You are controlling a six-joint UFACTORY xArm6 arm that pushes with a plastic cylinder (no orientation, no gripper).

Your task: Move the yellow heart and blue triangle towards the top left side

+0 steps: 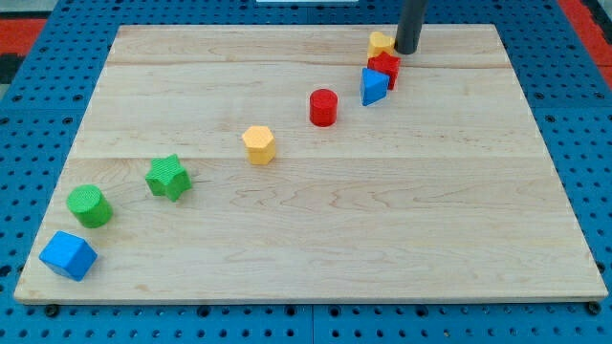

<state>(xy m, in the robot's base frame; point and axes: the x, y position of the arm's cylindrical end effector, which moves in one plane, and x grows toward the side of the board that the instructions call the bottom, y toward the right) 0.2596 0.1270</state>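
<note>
The yellow heart [381, 43] lies near the view's top, right of centre. My tip [407, 51] stands just to its right, touching or nearly touching it. A red block [385, 68] of unclear shape sits right below the heart. The blue triangle [373, 86] lies against that red block's lower left side. All three are bunched together.
A red cylinder [323, 107] lies left of the blue triangle. A yellow hexagon [258, 144] sits near the middle. A green star [167, 177], a green cylinder [90, 205] and a blue cube [68, 255] run down to the bottom left. The wooden board [335, 239] is ringed by blue pegboard.
</note>
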